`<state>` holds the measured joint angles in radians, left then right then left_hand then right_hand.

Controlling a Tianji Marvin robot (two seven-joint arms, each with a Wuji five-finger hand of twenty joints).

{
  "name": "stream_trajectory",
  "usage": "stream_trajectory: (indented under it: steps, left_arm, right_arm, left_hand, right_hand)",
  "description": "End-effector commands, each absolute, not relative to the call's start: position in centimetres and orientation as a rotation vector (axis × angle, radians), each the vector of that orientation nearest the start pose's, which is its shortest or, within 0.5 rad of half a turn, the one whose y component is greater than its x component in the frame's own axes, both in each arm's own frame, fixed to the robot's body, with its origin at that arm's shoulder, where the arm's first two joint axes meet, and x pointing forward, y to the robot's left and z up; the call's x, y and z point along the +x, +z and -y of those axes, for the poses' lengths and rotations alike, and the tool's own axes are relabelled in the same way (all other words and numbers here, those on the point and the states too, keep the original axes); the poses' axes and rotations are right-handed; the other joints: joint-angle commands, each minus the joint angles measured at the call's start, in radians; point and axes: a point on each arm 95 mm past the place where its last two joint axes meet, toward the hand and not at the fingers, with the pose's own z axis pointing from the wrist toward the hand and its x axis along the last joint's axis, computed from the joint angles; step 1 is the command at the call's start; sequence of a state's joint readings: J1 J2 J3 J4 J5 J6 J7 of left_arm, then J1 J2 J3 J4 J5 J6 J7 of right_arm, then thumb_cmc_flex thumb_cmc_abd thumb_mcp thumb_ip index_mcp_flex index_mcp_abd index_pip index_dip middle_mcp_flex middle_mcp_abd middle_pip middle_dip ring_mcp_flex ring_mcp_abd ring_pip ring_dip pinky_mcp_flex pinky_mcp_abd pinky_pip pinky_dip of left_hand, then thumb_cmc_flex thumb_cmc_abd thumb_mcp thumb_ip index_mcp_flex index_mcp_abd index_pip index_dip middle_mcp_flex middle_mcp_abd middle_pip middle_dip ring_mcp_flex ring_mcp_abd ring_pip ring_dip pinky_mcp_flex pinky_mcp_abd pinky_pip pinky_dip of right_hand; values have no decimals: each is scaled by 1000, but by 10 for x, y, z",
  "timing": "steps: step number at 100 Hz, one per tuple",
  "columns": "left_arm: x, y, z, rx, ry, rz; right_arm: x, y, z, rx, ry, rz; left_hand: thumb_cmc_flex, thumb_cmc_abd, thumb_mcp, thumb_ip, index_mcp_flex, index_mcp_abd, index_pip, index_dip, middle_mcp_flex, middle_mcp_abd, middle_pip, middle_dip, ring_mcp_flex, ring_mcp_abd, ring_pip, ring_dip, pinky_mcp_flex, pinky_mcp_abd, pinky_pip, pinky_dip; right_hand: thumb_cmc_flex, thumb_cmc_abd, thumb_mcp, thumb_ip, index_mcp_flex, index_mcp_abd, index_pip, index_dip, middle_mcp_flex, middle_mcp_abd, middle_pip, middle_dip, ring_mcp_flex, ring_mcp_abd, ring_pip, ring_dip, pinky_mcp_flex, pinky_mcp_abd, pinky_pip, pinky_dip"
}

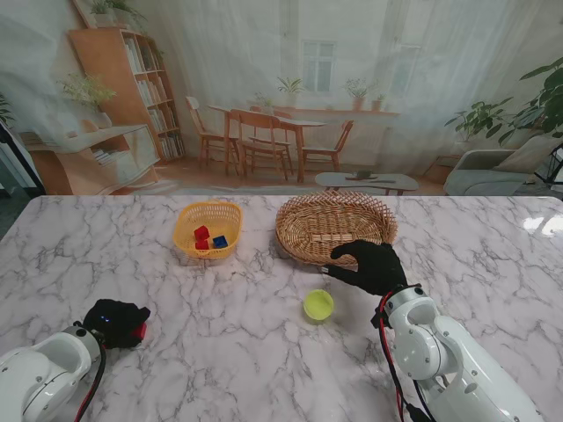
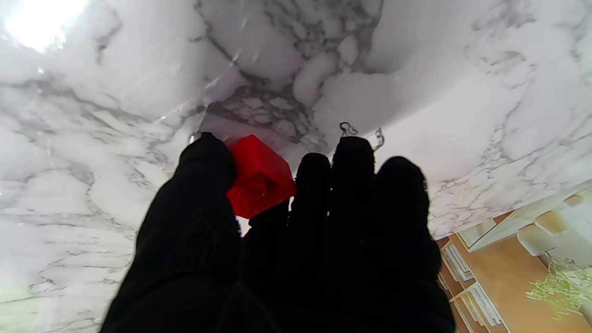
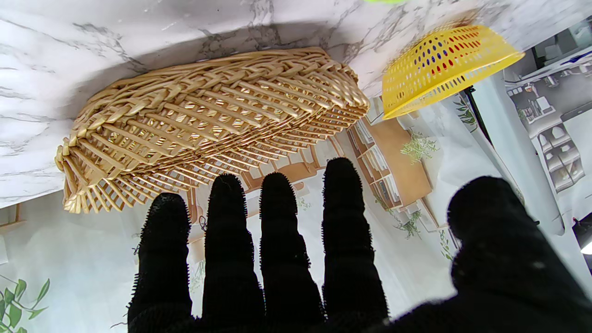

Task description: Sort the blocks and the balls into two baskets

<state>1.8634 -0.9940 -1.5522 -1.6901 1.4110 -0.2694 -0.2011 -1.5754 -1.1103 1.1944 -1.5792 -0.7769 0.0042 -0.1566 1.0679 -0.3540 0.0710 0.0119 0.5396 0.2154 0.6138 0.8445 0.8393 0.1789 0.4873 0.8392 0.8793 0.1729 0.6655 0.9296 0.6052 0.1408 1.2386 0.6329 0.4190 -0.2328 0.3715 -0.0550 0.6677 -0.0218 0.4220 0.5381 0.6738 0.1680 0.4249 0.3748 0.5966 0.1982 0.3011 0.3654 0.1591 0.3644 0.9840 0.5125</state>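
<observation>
My left hand (image 1: 114, 321) is at the near left of the table, shut on a red block (image 1: 140, 331). In the left wrist view the red block (image 2: 259, 178) is pinched between thumb and fingers (image 2: 351, 185), close to the marble. My right hand (image 1: 369, 264) is open with its fingers spread and nothing in it, at the near rim of the wicker basket (image 1: 303, 237). A yellow-green ball (image 1: 318, 305) lies on the table to the left of that hand, nearer to me. The yellow basket (image 1: 186, 221) holds red blocks (image 1: 201, 234) and a blue block (image 1: 220, 241).
The right wrist view shows the wicker basket (image 3: 208, 120) just beyond my outstretched fingers (image 3: 277, 222), with the yellow basket (image 3: 444, 60) beside it. The wicker basket's inside looks empty in the stand view. A printed room backdrop stands along the table's far edge.
</observation>
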Motion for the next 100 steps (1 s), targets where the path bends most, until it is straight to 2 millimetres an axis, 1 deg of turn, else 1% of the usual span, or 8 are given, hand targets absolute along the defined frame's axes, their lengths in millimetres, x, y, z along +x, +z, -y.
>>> stream_trajectory:
  steps: [1, 7, 21, 44, 60, 79, 100]
  left_arm:
    - [331, -361, -118, -1001, -874, -1964]
    - [333, -358, -118, -1003, -881, -1964]
    - [339, -350, -118, -979, -881, -1962]
    - [359, -318, -119, -902, -906, -1944]
    - [377, -300, -119, -892, -927, -1902]
    - [401, -291, -116, -923, -970, -1831]
    - [424, -284, -103, -937, -996, -1803]
  right_arm:
    - [398, -330, -1, 1382, 1645, -1281]
    - [398, -330, -1, 1382, 1645, -1281]
    - [398, -330, -1, 1382, 1645, -1281]
    - [397, -329, -2, 1386, 1642, -1279]
    - [397, -329, -2, 1386, 1643, -1278]
    - [397, -329, -2, 1388, 1642, -1279]
    - [397, -330, -2, 1390, 1642, -1280]
  left_hand:
    - [104, 7, 31, 40, 24, -41, 86, 6, 32, 7, -7, 19, 31, 12, 27, 9, 21, -33, 42, -8]
    - [114, 12, 20, 36, 22, -41, 94, -3, 41, 6, -37, 49, 30, 13, 26, 9, 20, -32, 43, -10]
    - [113, 15, 19, 38, 23, -44, 98, -3, 43, 0, -39, 54, 29, 12, 25, 9, 18, -34, 42, -11]
    - [112, 25, 17, 38, 22, -43, 98, -3, 41, -1, -41, 56, 29, 13, 23, 9, 19, -34, 40, -12]
    - [108, 24, 13, 38, 14, -41, 94, -4, 32, -3, -43, 56, 20, 13, 19, 9, 11, -34, 36, -13]
    - [108, 29, 10, 38, 14, -40, 92, -2, 29, -4, -42, 56, 17, 15, 19, 11, 6, -32, 36, -11]
    - [112, 37, 11, 38, 13, -43, 88, -2, 26, -6, -45, 53, 12, 17, 16, 11, 1, -32, 34, -11]
  right_hand:
    - [30, 35, -13, 26, 15, 10, 6, -13, -6, 0, 7, 4, -6, -2, -42, -8, -18, 15, -12, -8]
    - [29, 35, -14, 26, 15, 11, 6, -13, -6, 0, 7, 4, -6, -2, -42, -8, -18, 15, -12, -8]
    - [30, 35, -13, 26, 15, 10, 6, -13, -7, -1, 7, 4, -6, -2, -42, -8, -18, 16, -12, -8]
    - [30, 35, -14, 26, 15, 11, 6, -13, -5, 0, 7, 4, -5, -2, -42, -8, -18, 15, -12, -8]
    - [29, 35, -14, 26, 16, 11, 6, -13, -6, 0, 7, 4, -7, -2, -43, -8, -18, 14, -12, -8]
    - [29, 35, -14, 26, 16, 10, 6, -13, -6, 1, 7, 4, -6, -2, -42, -8, -18, 15, -11, -8]
    - [29, 35, -14, 26, 16, 11, 6, -12, -6, 0, 7, 4, -6, -2, -41, -8, -17, 15, -11, -8]
